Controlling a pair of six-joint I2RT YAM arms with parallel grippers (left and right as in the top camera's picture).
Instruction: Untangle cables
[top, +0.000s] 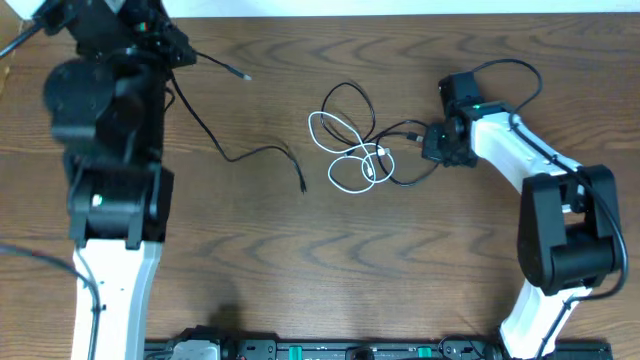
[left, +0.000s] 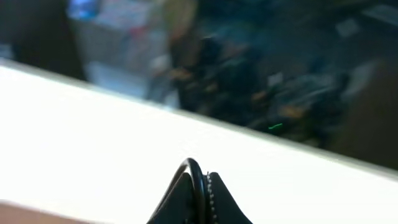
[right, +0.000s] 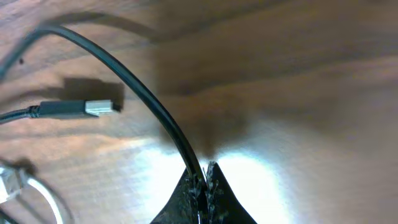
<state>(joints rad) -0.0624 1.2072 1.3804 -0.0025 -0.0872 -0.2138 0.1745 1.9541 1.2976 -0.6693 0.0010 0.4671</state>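
1. The left gripper (left: 200, 186) was fully closed, and we saw a loop of black cable (left: 194, 168) pinched between its fingertips.
2. In the overhead view that loose black cable (top: 232, 152) trailed from the left arm at the far left of the wooden table (top: 400, 260). It ran right across the wood and ended in a small plug just left of the tangle (top: 360, 155), apart from it.
3. The tangle lay near the table's centre, between the 2 arms. It was made of a white cable (top: 340, 187) coiled in loops and a second black cable (top: 350, 95) looping above and through it.
4. The right gripper (right: 204, 177) was also clamped tight, down at the tabletop just right of the tangle. Its tips gripped the second black cable where it left the knot.
5. From the right wrist, a USB plug (right: 99, 107) lay flat on the wood left of the held cable, not touching it.
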